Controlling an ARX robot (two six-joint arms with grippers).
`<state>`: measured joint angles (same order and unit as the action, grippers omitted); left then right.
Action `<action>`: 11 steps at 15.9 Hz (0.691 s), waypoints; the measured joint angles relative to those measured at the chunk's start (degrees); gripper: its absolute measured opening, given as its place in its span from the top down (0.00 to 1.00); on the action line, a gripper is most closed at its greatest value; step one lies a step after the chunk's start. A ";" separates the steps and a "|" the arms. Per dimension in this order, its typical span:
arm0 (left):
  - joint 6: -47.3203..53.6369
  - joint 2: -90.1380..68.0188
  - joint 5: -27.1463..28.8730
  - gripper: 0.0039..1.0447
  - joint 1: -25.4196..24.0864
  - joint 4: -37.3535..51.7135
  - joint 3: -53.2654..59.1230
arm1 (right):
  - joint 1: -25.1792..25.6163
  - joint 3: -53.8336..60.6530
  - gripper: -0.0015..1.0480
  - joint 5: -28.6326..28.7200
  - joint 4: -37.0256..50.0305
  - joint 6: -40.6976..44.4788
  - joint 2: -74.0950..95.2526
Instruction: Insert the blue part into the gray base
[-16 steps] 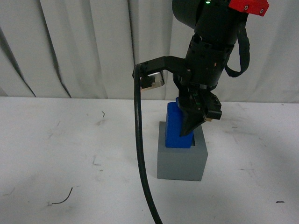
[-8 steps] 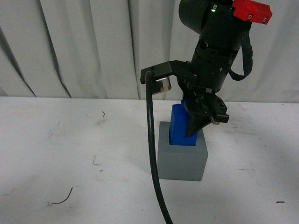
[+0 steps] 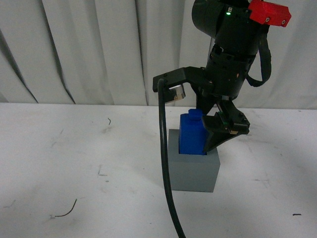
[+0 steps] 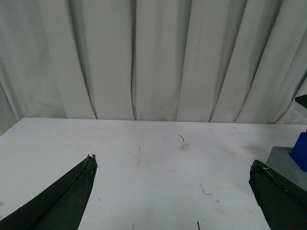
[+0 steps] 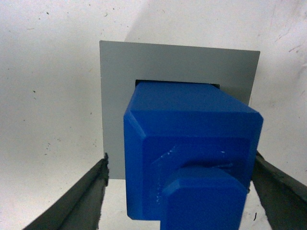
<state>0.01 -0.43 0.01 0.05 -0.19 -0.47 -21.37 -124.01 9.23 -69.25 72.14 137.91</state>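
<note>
The blue part (image 3: 192, 135) stands upright in the recess of the gray base (image 3: 193, 173) on the white table, its knob on top, most of it above the rim. My right gripper (image 3: 203, 139) is open around it, one finger (image 3: 220, 133) on the near right side, the other hidden behind the block. In the right wrist view the blue part (image 5: 192, 153) fills the gap of the gripper (image 5: 180, 165), the fingers (image 5: 91, 191) standing off its sides, above the gray base (image 5: 120, 72). My left gripper (image 4: 172, 162) is open and empty over bare table, with the base (image 4: 283, 160) and blue part (image 4: 301, 151) at the frame's edge.
A thick black cable (image 3: 166, 168) hangs from the right arm in front of the base's left side. A white curtain (image 3: 89, 49) closes off the back of the table (image 3: 74, 163).
My right gripper has let go of the blue part: its fingers have spread and the arm has shifted slightly right. The blue part stays seated in the gray base.
</note>
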 joint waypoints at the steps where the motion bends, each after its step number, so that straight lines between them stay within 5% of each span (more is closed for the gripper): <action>1: -0.02 0.00 0.00 0.06 0.00 0.02 0.00 | 0.00 -0.02 0.07 0.02 -0.13 0.00 0.00; 11: -0.02 0.00 0.00 0.06 0.00 0.00 0.00 | 0.94 2.21 0.06 8.68 5.35 -1.31 -5.42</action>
<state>-0.01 -0.43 0.01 0.05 -0.19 -0.47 -20.43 -121.80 17.91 -63.90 70.83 132.49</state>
